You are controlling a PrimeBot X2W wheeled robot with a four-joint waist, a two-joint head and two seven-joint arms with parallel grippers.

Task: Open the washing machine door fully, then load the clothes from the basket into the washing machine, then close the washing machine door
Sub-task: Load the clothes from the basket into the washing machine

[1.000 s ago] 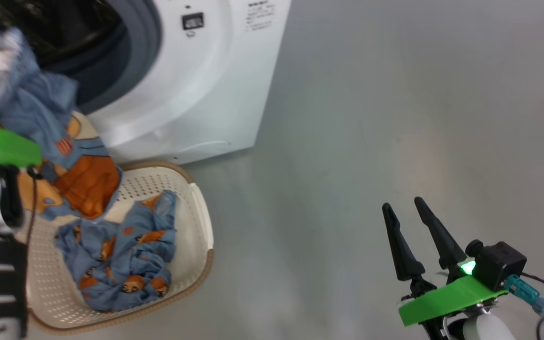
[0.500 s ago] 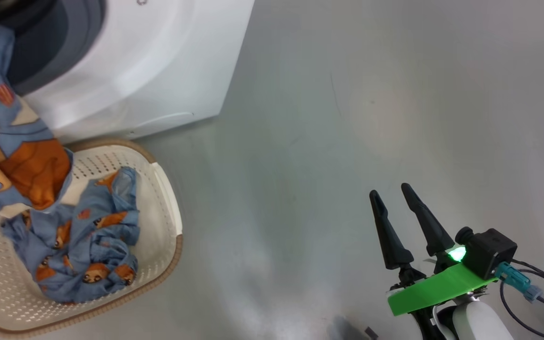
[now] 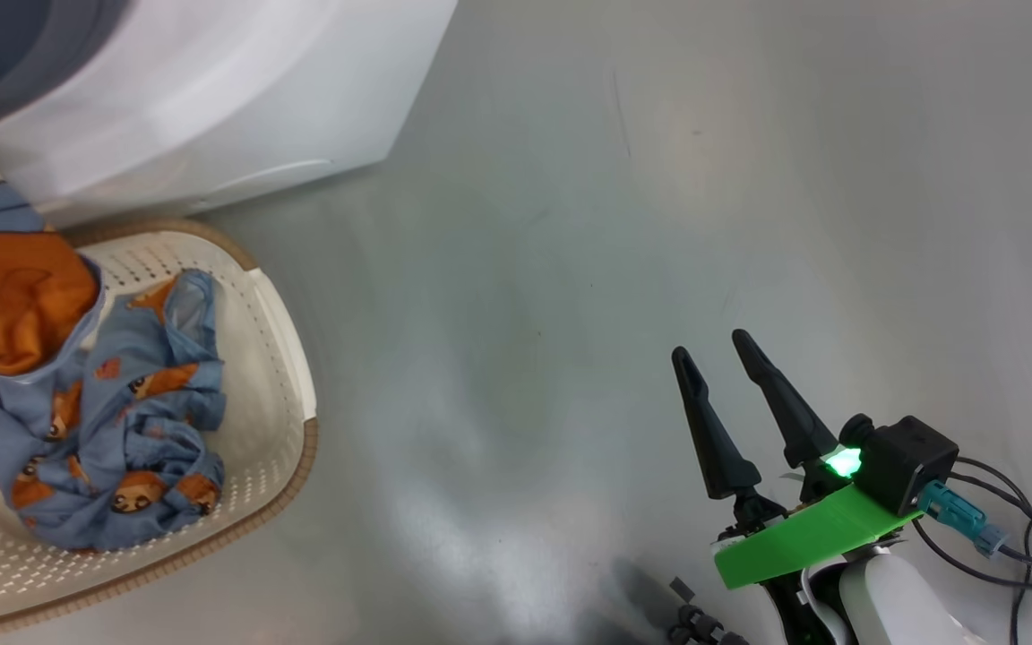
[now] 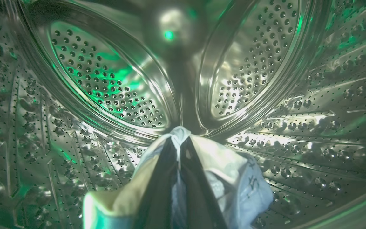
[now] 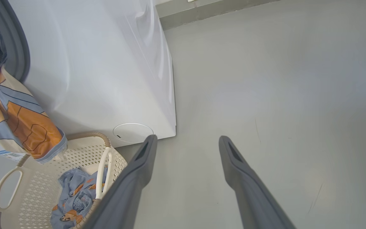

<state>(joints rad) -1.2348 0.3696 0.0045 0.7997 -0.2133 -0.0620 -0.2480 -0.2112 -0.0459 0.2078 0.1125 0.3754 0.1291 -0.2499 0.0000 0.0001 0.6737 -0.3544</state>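
Grey floor (image 3: 570,269) lies around us, w/ the washing machine (image 3: 211,90) at the upper left of the head view and the basket (image 3: 288,358) just in front of it. Our left gripper (image 4: 180,142) is deep inside the steel drum (image 4: 106,82), fingers pinched tight on a pale garment (image 4: 227,171). Our right gripper (image 3: 709,343) hangs over bare floor, well apart from the basket, fingers spread wide and holding nothing. An orange and blue cloth (image 5: 21,124) hangs out of the machine's mouth down to the basket. We think it is the tail of the same garment, but cannot be sure. More blue clothes (image 3: 122,421) lie in the basket, so loading is not finished. Risk: if we let go now, the hanging weight can drag the piece back out. It can also lie over the rubber ring (image 5: 22,54) and get trapped by the door. The fabric also wraps the fingers, so it may catch on them.
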